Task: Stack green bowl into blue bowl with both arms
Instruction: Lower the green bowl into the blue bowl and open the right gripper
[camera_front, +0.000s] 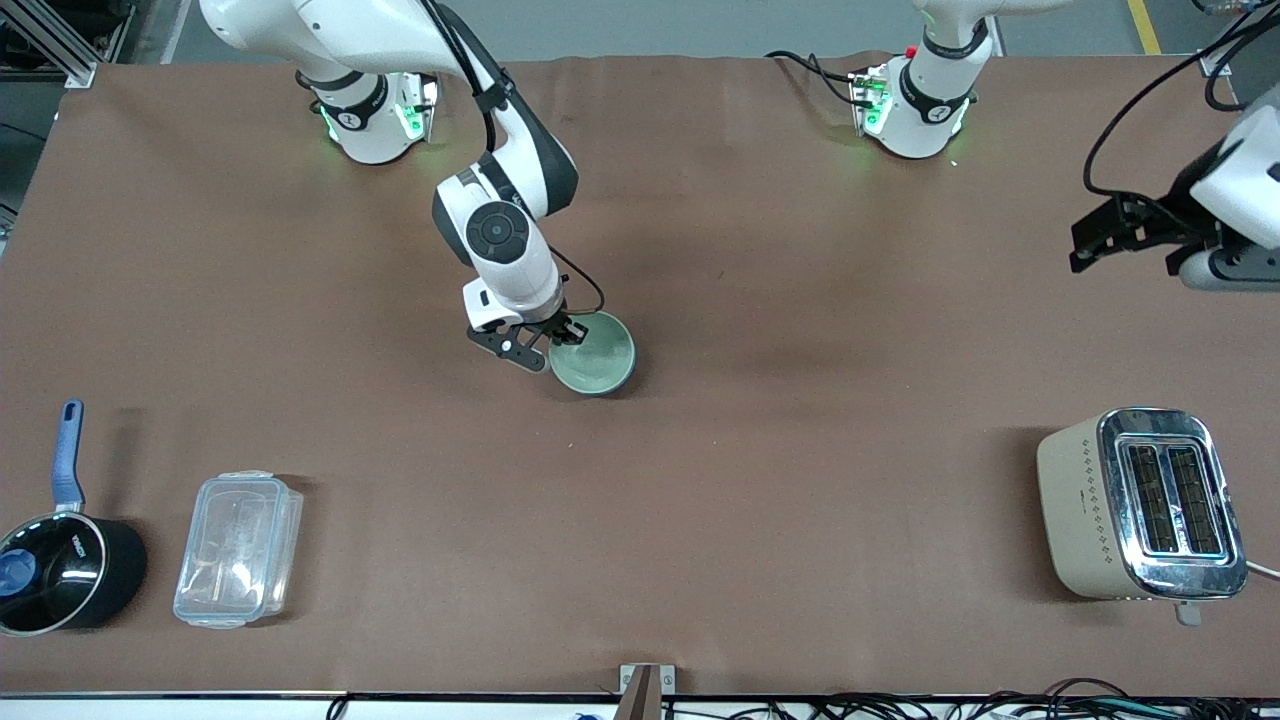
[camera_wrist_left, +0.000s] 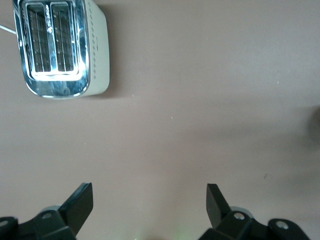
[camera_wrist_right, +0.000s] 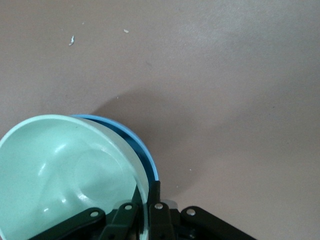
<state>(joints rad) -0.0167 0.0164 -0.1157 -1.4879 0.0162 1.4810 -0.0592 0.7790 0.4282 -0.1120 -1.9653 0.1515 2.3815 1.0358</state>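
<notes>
Your right gripper (camera_wrist_right: 147, 207) pinches the green bowl (camera_front: 594, 354) rim, nested in the blue bowl (camera_wrist_right: 131, 136); light, slick, rim-grip only; left gripper (camera_wrist_left: 150, 200) hangs open, waiting.

Blue bowl (camera_wrist_right: 142, 150): mostly hidden under green bowl (camera_wrist_right: 65, 170); only a rim crescent shows. Saucepan (camera_front: 60, 575) cut by frame edge.

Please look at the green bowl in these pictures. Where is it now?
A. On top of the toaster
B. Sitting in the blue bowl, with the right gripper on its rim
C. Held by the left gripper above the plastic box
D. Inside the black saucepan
B. In the right wrist view the green bowl sits in the blue bowl, whose rim shows around it, and the right gripper is closed on the green rim near the middle of the table.
</notes>
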